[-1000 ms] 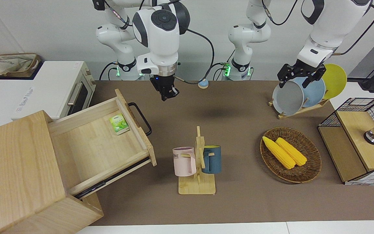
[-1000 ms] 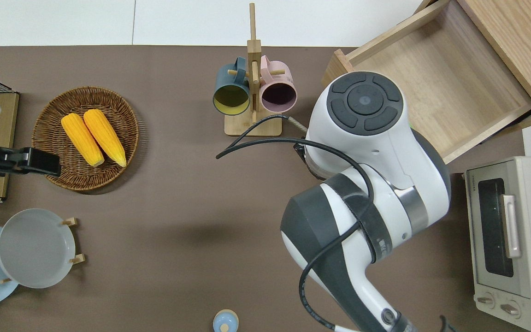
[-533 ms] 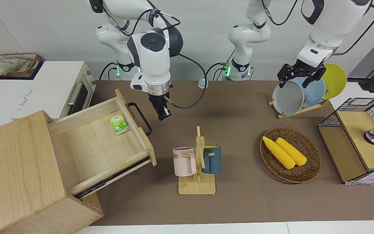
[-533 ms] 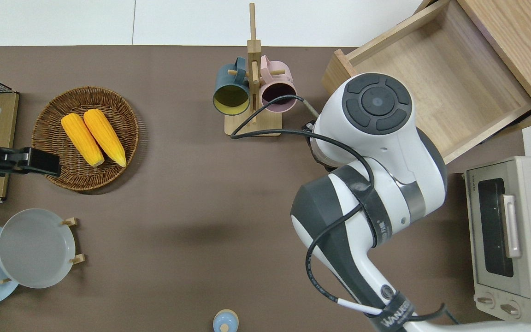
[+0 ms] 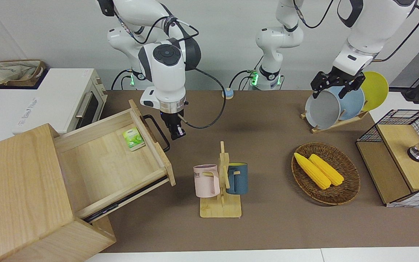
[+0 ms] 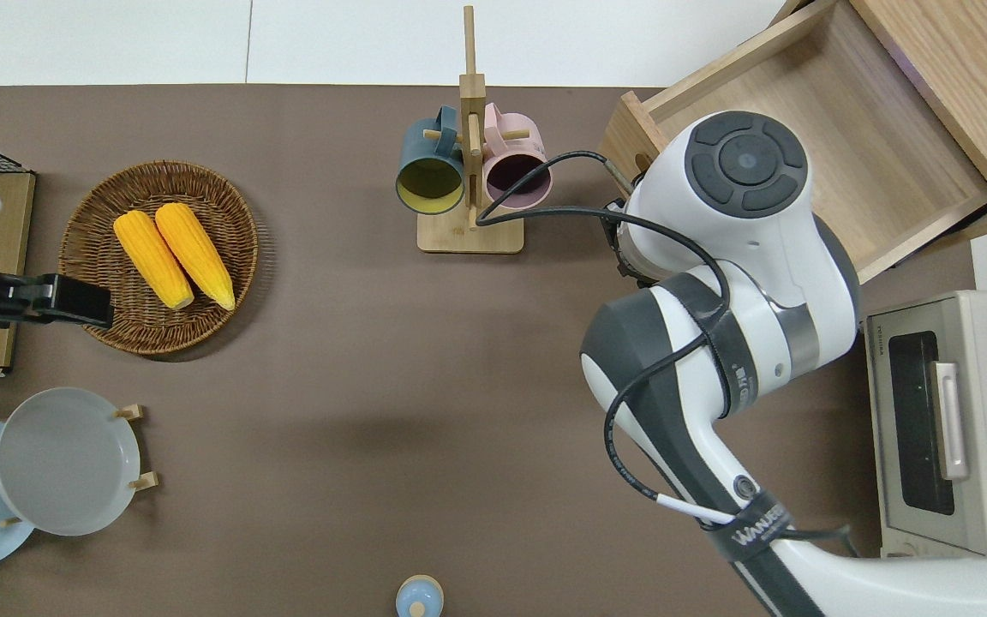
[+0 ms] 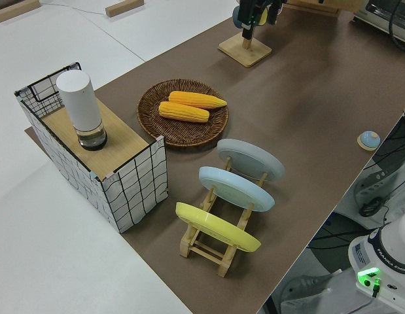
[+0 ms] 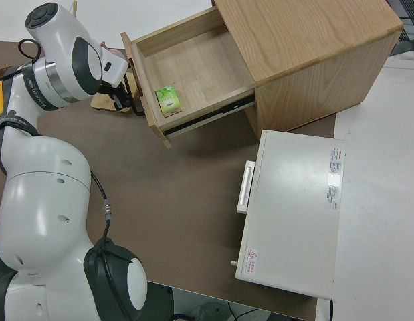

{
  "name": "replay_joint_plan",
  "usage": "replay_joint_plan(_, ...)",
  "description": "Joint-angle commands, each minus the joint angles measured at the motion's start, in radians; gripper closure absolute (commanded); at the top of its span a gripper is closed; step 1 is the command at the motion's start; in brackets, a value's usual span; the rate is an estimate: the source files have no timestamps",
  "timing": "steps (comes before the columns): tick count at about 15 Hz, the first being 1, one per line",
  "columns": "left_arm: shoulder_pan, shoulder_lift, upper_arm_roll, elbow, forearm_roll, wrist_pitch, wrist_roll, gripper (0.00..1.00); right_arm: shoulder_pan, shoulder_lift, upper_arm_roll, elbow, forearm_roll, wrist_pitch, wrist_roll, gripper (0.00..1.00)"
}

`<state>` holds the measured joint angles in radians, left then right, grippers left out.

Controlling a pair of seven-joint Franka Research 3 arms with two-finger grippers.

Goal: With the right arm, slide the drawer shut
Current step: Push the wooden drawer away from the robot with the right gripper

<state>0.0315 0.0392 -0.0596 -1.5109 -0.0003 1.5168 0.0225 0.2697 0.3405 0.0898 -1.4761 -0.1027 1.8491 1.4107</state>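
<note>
at the right arm's end of the desk (image 5: 267, 120) we find the drawer (image 5: 111, 160) pulled well out of its light-wood cabinet (image 5: 20, 193), a small green packet (image 5: 133, 138) lying inside near the front panel. the black loop handle (image 5: 157, 131) faces the mug rack (image 5: 221, 182).

we record the right arm (image 5: 166, 69) bent over at the elbow, wrist pointing straight down, with the right gripper (image 5: 176, 131) hanging just beside the handle, toward the mug rack. we see no contact with the handle. its jaws appear close together with nothing between them. from overhead the arm's bulk hides the gripper.

against the frames of one second ago, we note the right arm has swung toward the drawer and come lower; the gripper then hung over bare desk, well apart from the handle. the drawer's extension is unchanged.

the left arm (image 5: 355, 40) is parked; the jaws of the left gripper (image 5: 335, 84) stand open.
</note>
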Motion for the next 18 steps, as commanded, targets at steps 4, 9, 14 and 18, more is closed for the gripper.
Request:
replay_joint_plan(4,0.004,0.011,-0.006,0.024,0.017,-0.02,0.01,0.01,-0.075,0.041,0.013,0.051,-0.009,0.025,-0.036,1.0)
replay_joint_plan(9,0.004,0.011,-0.006,0.026,0.017,-0.02,0.01,0.01,-0.148,0.048,0.021,0.05,0.001,0.102,-0.064,1.0)
replay_joint_plan(14,0.004,0.011,-0.006,0.024,0.017,-0.02,0.01,0.01,-0.205,0.058,0.021,0.05,-0.009,0.171,-0.137,1.0)
replay_joint_plan(18,0.004,0.011,-0.006,0.026,0.017,-0.02,0.01,0.01,-0.27,0.061,0.019,0.05,-0.006,0.223,-0.188,1.0)
